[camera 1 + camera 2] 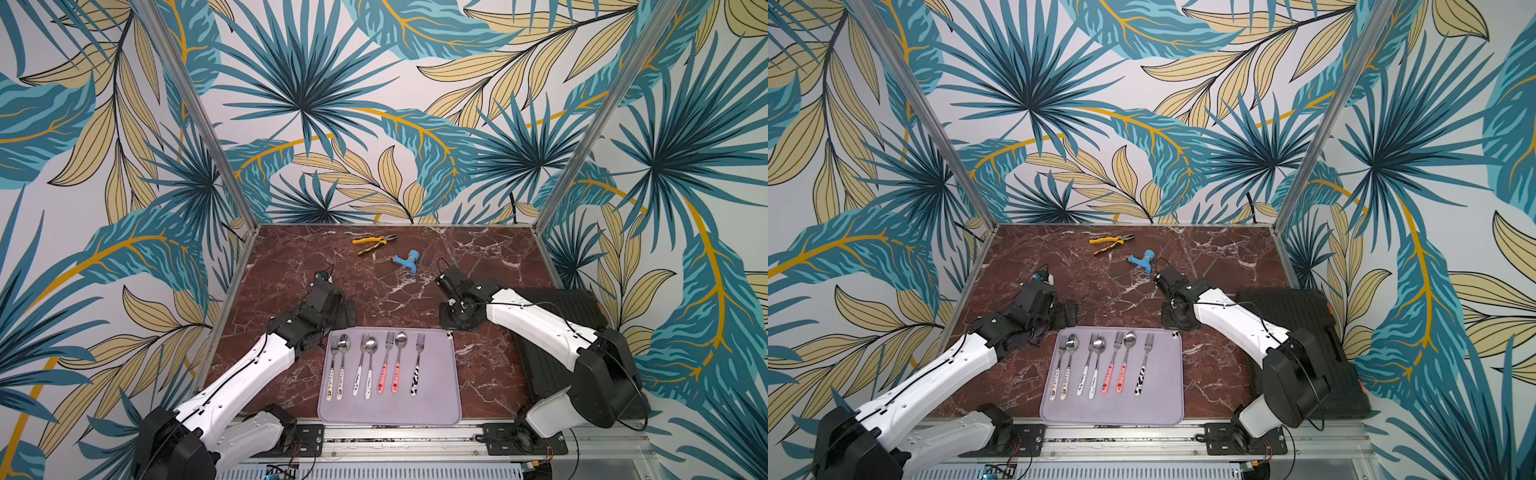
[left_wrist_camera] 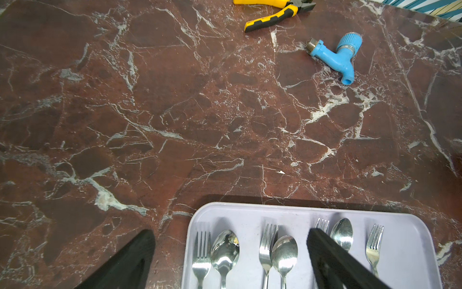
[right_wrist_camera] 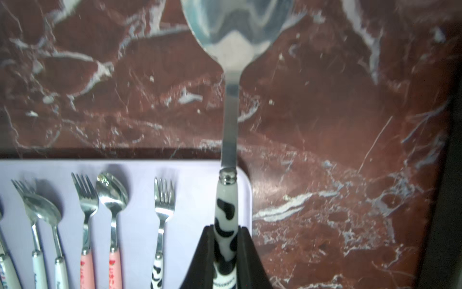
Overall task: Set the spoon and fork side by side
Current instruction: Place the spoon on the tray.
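Note:
My right gripper (image 3: 226, 229) is shut on the black-and-white cow-patterned handle of a spoon (image 3: 230, 120). The handle sits over the far right corner of the lilac tray (image 3: 192, 175), and the bowl points out over the marble. In both top views the right gripper (image 1: 451, 328) hides nearly all of that spoon. The matching cow-handled fork (image 1: 417, 365) lies alone at the tray's right end. By the tray's far left corner my left gripper (image 1: 348, 311) is open and holds nothing; the left wrist view shows its fingers (image 2: 325, 252) spread wide.
Three fork-and-spoon pairs lie side by side on the tray (image 1: 390, 415), left of the cow fork. Yellow pliers (image 1: 374, 243) and a blue tap (image 1: 407, 262) lie at the back of the marble table. A black case (image 1: 557, 307) sits under the right arm.

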Controlling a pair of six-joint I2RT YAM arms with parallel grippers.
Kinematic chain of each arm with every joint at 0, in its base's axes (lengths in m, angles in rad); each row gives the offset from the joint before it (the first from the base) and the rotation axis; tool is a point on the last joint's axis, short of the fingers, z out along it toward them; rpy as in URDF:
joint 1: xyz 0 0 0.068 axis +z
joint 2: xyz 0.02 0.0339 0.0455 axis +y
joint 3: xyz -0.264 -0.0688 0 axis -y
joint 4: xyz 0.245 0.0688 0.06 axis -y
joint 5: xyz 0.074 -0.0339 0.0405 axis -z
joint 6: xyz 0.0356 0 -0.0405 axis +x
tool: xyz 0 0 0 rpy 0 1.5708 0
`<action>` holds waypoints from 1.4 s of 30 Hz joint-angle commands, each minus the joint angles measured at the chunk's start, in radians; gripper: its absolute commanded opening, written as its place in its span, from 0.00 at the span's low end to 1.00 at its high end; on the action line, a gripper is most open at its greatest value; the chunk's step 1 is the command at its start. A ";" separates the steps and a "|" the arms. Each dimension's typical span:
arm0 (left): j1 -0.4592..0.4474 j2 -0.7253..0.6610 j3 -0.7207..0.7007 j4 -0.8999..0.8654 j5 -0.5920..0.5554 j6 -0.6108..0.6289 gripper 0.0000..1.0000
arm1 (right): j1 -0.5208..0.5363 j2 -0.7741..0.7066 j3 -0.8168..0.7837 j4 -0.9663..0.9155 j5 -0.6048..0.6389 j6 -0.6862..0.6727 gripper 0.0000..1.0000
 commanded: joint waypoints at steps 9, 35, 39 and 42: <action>0.024 0.030 -0.030 0.075 0.107 0.030 1.00 | 0.315 -0.011 -0.184 0.082 0.023 0.380 0.00; 0.026 0.007 -0.029 0.063 0.111 0.038 1.00 | 0.369 0.117 -0.246 0.192 -0.056 0.403 0.00; 0.026 0.012 -0.030 0.067 0.111 0.037 1.00 | 0.369 0.119 -0.226 0.161 -0.060 0.339 0.00; 0.026 0.013 -0.028 0.064 0.111 0.037 1.00 | 0.368 0.142 -0.191 0.148 -0.086 0.282 0.00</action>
